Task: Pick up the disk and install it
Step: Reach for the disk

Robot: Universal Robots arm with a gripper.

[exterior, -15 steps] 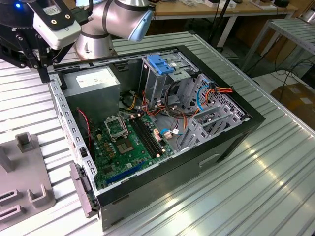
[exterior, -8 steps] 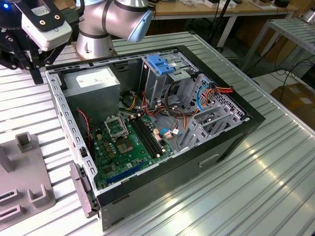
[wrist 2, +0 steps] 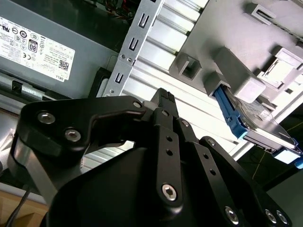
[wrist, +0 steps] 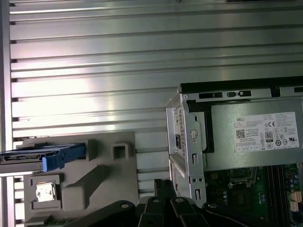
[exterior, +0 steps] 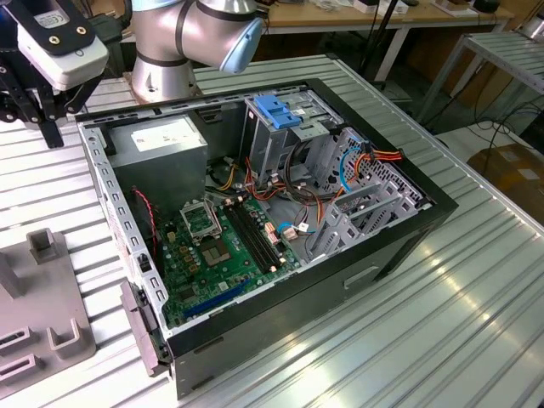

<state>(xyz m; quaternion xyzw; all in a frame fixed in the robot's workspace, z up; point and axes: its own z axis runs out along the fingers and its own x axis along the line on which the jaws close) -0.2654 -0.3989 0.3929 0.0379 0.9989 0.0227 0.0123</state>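
I am holding my black pincer (wrist 2: 163, 97) clenched, its two tips pressed together with nothing between them. I am hanging over the ribbed aluminium table (wrist: 94, 71) at the upper left of the exterior view, just outside a corner of the open black computer case (exterior: 382, 246).

Just beyond my tips, the disk (wrist 2: 258, 125), a flat dark grey hard drive framed by a bright blue plastic carrier rail, is standing on edge in a slot of the grey plastic holder block (wrist 2: 213, 28). It is apart from me and untouched, and both wrist views are showing it there. So I am judging the pick-up as not yet done: I am gripping nothing, and the disk is sitting outside the case.

Beside me, the grey metal power supply box with a white label (wrist: 255, 137) is filling the nearest corner of the case. Farther off, toward the upper middle of the exterior view, the bare metal drive cage (exterior: 263, 149) is standing with a blue plastic bracket (exterior: 280, 110) on top. I cannot tell which bay is meant for the disk. Both the grasp and the installing are left.
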